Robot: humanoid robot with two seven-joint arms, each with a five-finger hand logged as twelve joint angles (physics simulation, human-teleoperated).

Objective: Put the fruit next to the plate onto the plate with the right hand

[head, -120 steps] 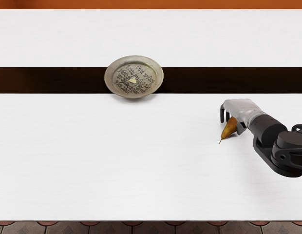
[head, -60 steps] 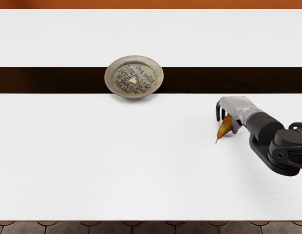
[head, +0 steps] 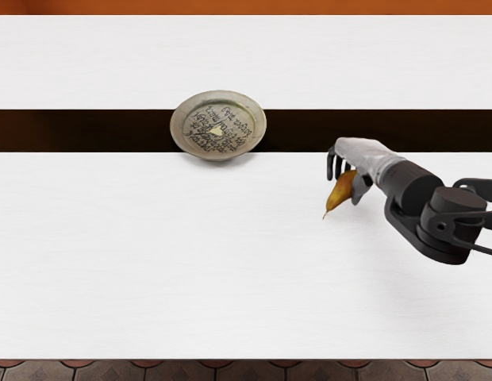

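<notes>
Yellow-brown pear (head: 340, 193) is clamped in my right hand (head: 359, 161), with the dark fingers (head: 332, 166) curled down over its fat end and the stem tip pointing down-left. The arm comes in from the right edge. I see the hand right of centre over the white table (head: 151, 254), just in front of the dark strip (head: 71, 131). The grey patterned plate (head: 179, 125) lies well apart, up-left, straddling that strip. I can't tell if the pear touches the tabletop.
</notes>
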